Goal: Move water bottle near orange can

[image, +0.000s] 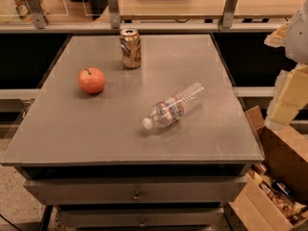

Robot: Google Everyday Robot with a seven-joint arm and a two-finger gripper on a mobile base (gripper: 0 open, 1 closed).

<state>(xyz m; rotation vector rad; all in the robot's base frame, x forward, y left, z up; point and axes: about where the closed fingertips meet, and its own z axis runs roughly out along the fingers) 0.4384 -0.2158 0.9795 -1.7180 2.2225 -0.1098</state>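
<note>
The water bottle (174, 107) lies on its side near the middle right of the grey table (72, 138), with its white cap pointing toward the front left. The orange can (130, 48) stands upright at the back centre of the table, well apart from the bottle. My gripper (284, 105) hangs at the right edge of the view, beyond the table's right side and away from the bottle. It holds nothing that I can see.
A red-orange apple (92, 80) sits on the left part of the table. An open cardboard box (274, 177) with items stands on the floor at the right. A railing with posts (113, 8) runs behind the table. Drawers (137, 194) sit below the tabletop.
</note>
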